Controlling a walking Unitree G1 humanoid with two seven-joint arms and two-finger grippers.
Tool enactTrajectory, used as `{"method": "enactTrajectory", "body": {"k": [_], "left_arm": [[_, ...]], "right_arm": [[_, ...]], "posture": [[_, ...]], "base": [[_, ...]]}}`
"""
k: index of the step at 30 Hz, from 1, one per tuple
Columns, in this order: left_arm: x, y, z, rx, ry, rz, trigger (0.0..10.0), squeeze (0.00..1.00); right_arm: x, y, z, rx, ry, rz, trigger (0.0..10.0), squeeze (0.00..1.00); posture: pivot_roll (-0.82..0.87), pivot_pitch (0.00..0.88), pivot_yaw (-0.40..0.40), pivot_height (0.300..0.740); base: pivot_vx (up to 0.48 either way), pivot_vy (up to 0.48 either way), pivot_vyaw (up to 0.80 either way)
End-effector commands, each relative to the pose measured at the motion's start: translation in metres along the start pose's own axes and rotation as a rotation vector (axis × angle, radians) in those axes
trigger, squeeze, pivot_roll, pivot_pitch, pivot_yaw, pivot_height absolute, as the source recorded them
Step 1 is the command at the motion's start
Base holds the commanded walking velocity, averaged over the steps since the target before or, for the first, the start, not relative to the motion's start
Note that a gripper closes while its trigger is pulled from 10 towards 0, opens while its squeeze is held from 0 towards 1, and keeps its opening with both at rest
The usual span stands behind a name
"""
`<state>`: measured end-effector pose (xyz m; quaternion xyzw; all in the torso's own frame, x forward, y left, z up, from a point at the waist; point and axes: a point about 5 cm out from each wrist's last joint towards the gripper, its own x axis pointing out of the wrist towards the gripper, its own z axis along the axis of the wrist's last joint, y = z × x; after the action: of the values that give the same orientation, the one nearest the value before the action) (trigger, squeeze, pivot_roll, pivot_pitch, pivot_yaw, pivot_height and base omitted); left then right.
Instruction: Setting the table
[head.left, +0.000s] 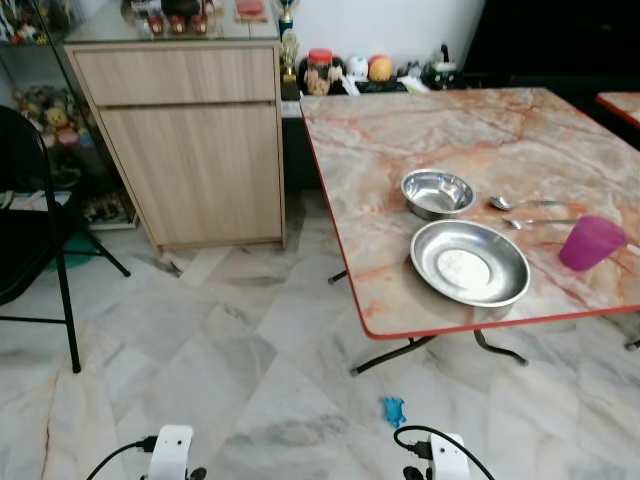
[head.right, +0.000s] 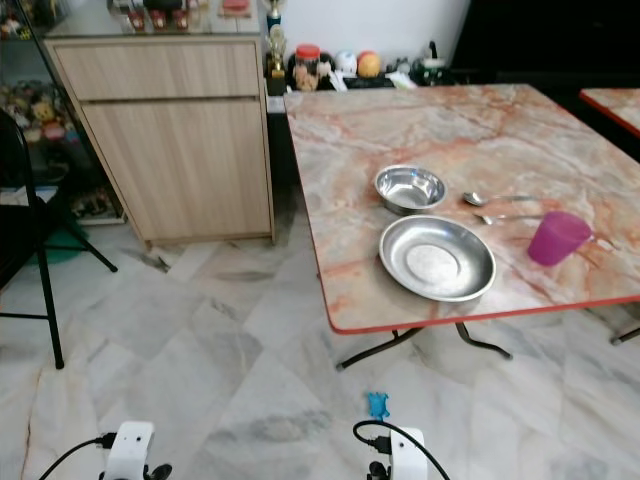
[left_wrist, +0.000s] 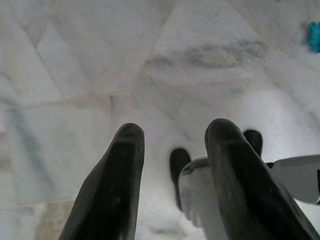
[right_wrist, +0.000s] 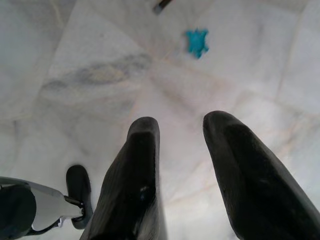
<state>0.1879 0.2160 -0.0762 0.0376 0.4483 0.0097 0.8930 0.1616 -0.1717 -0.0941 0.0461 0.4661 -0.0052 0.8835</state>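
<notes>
Both arms hang idle, left claw (left_wrist: 172, 185) and right claw (right_wrist: 182, 175) parted, empty. Walk toward one o'clock, squaring up to the desk (head.left: 420, 140) before reaching for the plate (head.left: 470, 263).

A pale wood cabinet (head.left: 190, 140) stands on marble floor (head.left: 230, 380) beside perhaps a black chair (head.left: 40, 230).

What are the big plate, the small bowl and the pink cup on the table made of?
The plate and bowl look like polished metal, probably stainless steel: silvery, with mirror-like glare. The pink cup looks like translucent plastic: evenly coloured with a soft glow.
</notes>
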Motion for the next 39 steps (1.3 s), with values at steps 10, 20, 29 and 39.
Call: {"method": "enactTrajectory", "body": {"k": [10, 20, 29, 39], "left_arm": [[0.000, 0.001, -0.001, 0.005, 0.005, -0.001, 10.0, 0.00], [0.000, 0.001, 0.000, -0.002, 0.001, -0.001, 10.0, 0.00], [0.000, 0.002, -0.001, -0.003, 0.004, 0.003, 10.0, 0.00], [-0.002, 0.023, 0.022, -0.008, -0.122, 0.088, 10.0, 0.00]], "right_arm": [[0.000, 0.001, 0.000, -0.014, 0.010, -0.005, 10.0, 0.00], [0.000, -0.003, -0.001, -0.009, 0.014, -0.011, 10.0, 0.00], [-0.001, -0.003, -0.003, -0.006, 0.016, -0.011, 10.0, 0.00], [-0.001, -0.001, -0.004, -0.009, 0.019, -0.009, 10.0, 0.00]], "posture": [[0.13, 0.000, -0.053, 0.740], [0.13, 0.000, -0.055, 0.740], [0.13, 0.000, -0.056, 0.740], [0.14, 0.000, -0.053, 0.740]], "base": [[0.000, -0.422, 0.00], [0.000, -0.424, 0.00], [0.000, -0.415, 0.00], [0.000, 0.000, 0.00]]}}
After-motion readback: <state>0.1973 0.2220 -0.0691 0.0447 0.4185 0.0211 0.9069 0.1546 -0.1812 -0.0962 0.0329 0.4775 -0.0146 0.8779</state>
